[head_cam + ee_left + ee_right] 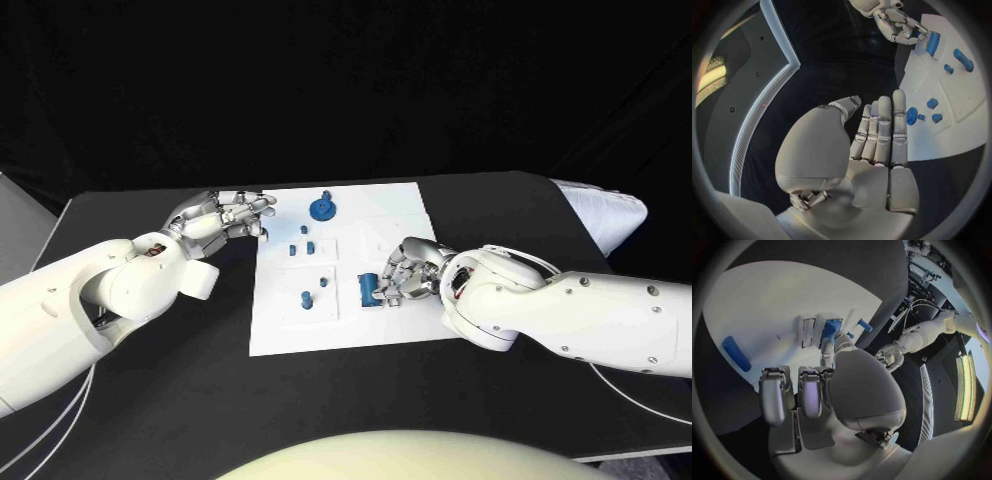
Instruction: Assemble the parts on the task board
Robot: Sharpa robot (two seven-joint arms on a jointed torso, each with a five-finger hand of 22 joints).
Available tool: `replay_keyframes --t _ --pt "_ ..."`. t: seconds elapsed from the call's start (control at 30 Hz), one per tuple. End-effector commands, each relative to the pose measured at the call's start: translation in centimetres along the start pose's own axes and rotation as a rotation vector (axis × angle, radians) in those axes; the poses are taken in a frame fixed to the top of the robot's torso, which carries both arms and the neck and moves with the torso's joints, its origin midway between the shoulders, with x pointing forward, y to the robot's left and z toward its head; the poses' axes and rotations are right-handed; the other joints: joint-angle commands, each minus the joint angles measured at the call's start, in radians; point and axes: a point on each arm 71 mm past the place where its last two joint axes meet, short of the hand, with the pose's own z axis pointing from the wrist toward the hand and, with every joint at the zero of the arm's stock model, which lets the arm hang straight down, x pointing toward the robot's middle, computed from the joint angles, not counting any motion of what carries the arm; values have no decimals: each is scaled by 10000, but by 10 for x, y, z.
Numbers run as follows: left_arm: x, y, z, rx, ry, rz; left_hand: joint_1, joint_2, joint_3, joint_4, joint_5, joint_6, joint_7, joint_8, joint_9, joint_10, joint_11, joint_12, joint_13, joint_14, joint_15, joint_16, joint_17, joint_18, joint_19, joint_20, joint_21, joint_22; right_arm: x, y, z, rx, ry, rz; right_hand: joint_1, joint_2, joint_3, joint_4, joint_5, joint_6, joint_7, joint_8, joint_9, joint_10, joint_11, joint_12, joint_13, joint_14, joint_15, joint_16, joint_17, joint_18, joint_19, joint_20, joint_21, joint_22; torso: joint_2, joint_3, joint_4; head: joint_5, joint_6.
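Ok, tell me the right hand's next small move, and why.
Probably let go of the blue block, leaving it on the task board. The right hand already has its fingers on that part just right of the board's middle, while the left hand hovers, holding nothing, beside the board's left edge.

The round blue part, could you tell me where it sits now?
In the head view, the round blue part sits at the board's far edge, beside the left hand.

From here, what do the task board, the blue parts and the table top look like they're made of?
Task board: a thin white sheet, matte, likely plastic or card; flat with crisp edges. Blue parts, such as the round one: probably moulded or printed plastic, with uniform colour and a slight sheen. Table: black with no glare; cloth or matte laminate, I cannot tell which.
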Motion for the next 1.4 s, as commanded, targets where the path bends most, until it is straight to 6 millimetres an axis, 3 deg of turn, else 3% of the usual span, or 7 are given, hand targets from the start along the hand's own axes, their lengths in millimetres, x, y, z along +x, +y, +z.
replay_keyframes --t 0.03,0.23,0.37,0.63,1.0,1.13,1.4 --pt "2 0 0 52 99 -86 20 64 7 41 57 -19 -13 -68 -13 -64 15 64 -15 69 2 -32 -1 57 47 0 -34 -8 1 1 -2 -137 65 -124 1 -62 13 15 -36 30 -28 60 -11 1023 -57 53 2597 1041 -78 42 2635 -112 945 -78 44 2488 -7 5 6 -10 6" --pt "2 0 0 59 101 -92 20 64 7 41 57 -19 -13 -68 -13 -64 15 64 -15 69 2 -32 -1 57 47 0 -34 -8 -7 -5 -6 -454 -626 434 -34 -135 39 33 34 -127 50 -73 -89 1041 -2 85 2619 1041 -46 42 2635 -109 942 -67 25 2483 -19 3 -8 -17 37" --pt "2 0 1 63 96 -99 20 64 7 41 57 -19 -13 -68 -13 -64 15 64 -15 69 2 -32 -1 57 47 0 -34 -8 -15 -12 -12 -658 -983 988 -208 -175 118 32 71 -485 301 -549 -349 1048 207 98 2628 1041 123 42 2635 -112 942 45 33 2485 -28 5 -15 -38 56" --pt "2 1 2 67 86 -124 27 59 0 55 54 -22 -12 -69 -13 -69 16 69 -16 69 2 -34 0 57 58 0 -52 -21 -43 -44 -19 23 -1147 1103 -340 -208 235 21 -44 -721 559 -1227 -698 1048 435 98 2628 1041 320 42 2635 -114 942 213 39 2486 -56 -13 -36 -166 121" --pt "3 1 2 64 94 -140 14 47 -15 71 50 -24 -11 -70 -13 -70 18 72 -17 70 4 -33 1 55 63 1 -61 -27 -55 -91 -31 1270 -876 -381 -357 -360 291 29 -222 -380 586 -1640 -972 1048 473 98 2628 1041 370 42 2635 -113 941 293 46 2487 -85 -12 -92 -324 120" --pt "2 1 2 48 83 -139 14 47 -15 71 50 -24 -11 -70 -13 -70 18 72 -17 70 4 -33 1 55 63 1 -61 -27 -51 -98 -34 1666 -787 -964 -833 -526 148 59 -155 61 460 -1579 -884 1034 371 73 2611 1041 293 42 2635 -115 945 263 66 2492 -91 2 -111 -352 114" --pt "2 2 2 39 92 -140 14 47 -15 71 50 -24 -11 -70 -13 -70 18 72 -17 70 4 -33 1 55 63 1 -61 -27 -43 -101 -35 2362 -926 -660 -1318 -691 52 67 167 150 407 -1591 -746 1014 321 33 2586 1041 247 42 2635 -111 941 217 46 2487 -76 -9 -84 -379 107"
